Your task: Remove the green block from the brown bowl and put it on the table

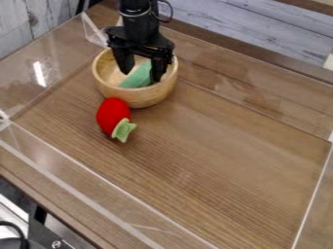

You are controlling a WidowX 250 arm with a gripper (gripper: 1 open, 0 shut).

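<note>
Across the whole view runs the table [221, 146], brown wood grain with a glossy sheen, fenced by clear plastic walls [156, 219] along its edges. Pale planks show beyond the far wall.

Toward the far left of the tabletop sits the brown bowl [130, 94], round, thick-walled, pale inside. It is the widest object on the surface.

Directly above the bowl hangs the black arm, pointing straight down. Its gripper [140, 70] reaches into the bowl's opening, jaws spread wide, one finger on each side of the bowl's middle. Nothing is pinched between them.

Inside the bowl lies the green block [135, 75], a light mint bar, seen between and just below the two fingers. Part of it is hidden by the gripper; whether a fingertip touches it cannot be told. The block rests in the bowl, not on the table.

Just in front of the bowl, close to its near wall, lies a red round toy [113, 114] with a small green leafy stem [125, 129] pointing toward the camera.
</note>
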